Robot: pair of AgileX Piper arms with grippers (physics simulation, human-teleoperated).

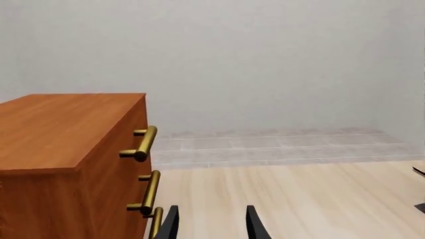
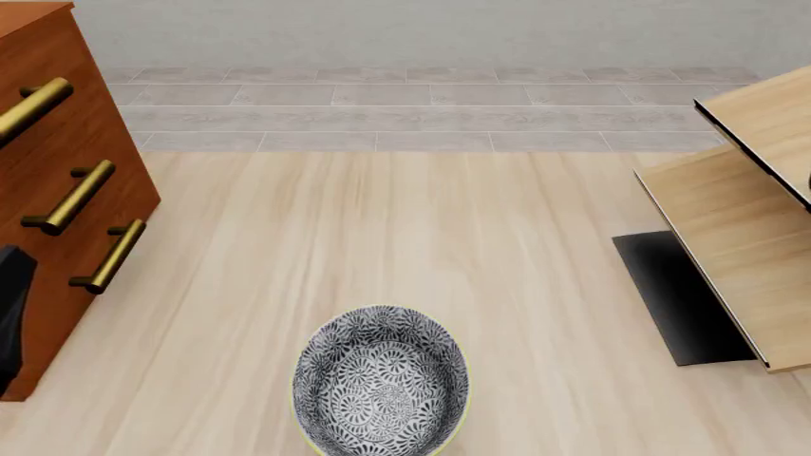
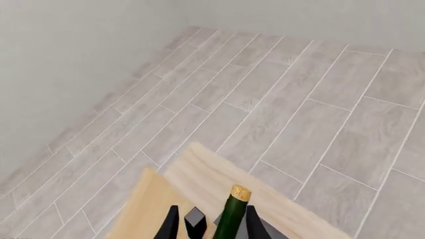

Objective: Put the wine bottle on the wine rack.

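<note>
The wine bottle (image 3: pixel 230 219) shows only in the right wrist view, as a dark green neck with a tan cork. It rises between the fingers of my right gripper (image 3: pixel 212 224), close to one finger, with a clear gap to the other. That gripper is spread wide and open. Under it lie the pale slanted boards of the wine rack (image 3: pixel 149 209). The wine rack (image 2: pixel 747 256) stands at the front view's right edge on a black base. My left gripper (image 1: pixel 211 226) is open and holds nothing, beside the cabinet.
A reddish-brown drawer cabinet (image 2: pixel 64 171) with brass handles stands at the table's left. A black-and-white patterned bowl (image 2: pixel 380 385) sits near the front edge in the middle. A black part of the left arm (image 2: pixel 13 304) shows against the cabinet.
</note>
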